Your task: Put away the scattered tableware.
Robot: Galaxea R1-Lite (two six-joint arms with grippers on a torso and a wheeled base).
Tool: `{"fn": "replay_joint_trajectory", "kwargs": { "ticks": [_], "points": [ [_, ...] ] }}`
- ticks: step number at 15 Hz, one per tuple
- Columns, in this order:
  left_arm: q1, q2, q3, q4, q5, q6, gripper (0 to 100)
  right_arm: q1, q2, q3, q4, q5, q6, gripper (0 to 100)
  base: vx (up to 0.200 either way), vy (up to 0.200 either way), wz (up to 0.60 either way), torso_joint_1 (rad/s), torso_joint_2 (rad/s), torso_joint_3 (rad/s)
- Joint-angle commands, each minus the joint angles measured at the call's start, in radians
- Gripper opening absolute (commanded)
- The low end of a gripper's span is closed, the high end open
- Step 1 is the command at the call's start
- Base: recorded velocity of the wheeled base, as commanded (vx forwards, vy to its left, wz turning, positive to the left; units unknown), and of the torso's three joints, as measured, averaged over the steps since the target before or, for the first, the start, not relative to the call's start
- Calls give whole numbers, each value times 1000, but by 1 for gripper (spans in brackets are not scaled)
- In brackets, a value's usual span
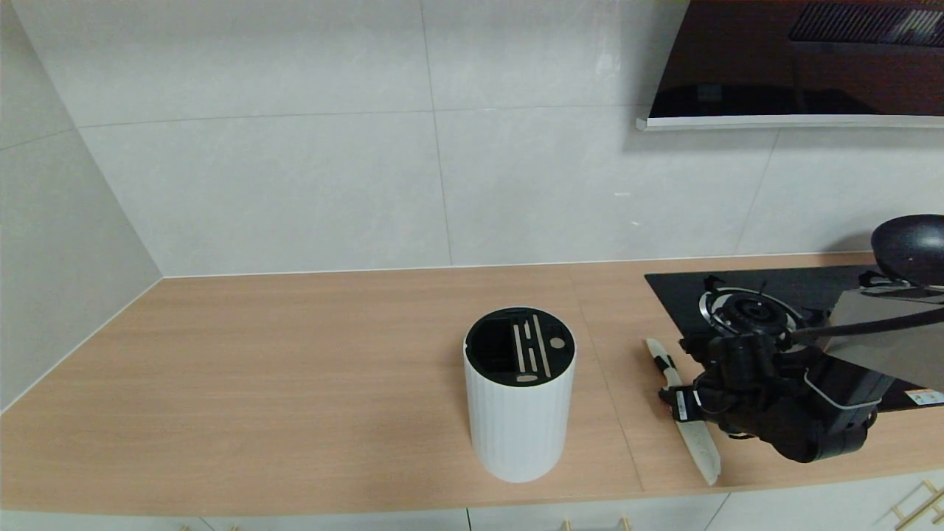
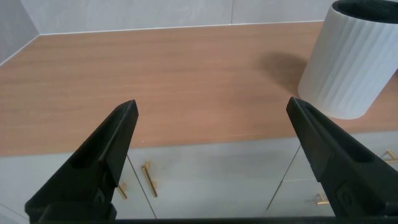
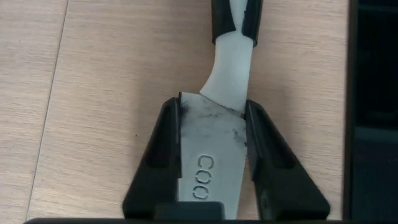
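Wood tabletop (image 1: 295, 383), tiled wall behind | white ribbed holder (image 1: 520, 413) stands upright mid-top | white knife (image 1: 699, 442) lies flat between holder and hob (image 1: 737, 291) | right tool (image 3: 213, 106) pinches its blade near the handle | left tool (image 2: 211, 104) spread wide over the front edge

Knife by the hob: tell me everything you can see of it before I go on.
The knife is white, ceramic-looking, with a black-and-white handle. It lies flat on the wooden counter, handle toward the wall, tip near the front edge, beside the black hob. The right gripper has its jaws against both blade edges near the handle. The blade shows dark smudges.
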Motion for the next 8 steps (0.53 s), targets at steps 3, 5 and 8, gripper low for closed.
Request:
{"fn": "replay_joint_trajectory", "kwargs": {
  "ticks": [3,5,8],
  "points": [
    [1,0,0,0,0,0,100,6,1,0,0,-23,1,0,0,0,0,0,0,0],
    [1,0,0,0,0,0,100,6,-3,2,-20,-26,5,0,0,0,0,0,0,0],
    [1,0,0,2,-2,25,100,6,-56,13,-26,-25,34,0,0,0,0,0,0,0]
  ]
}}
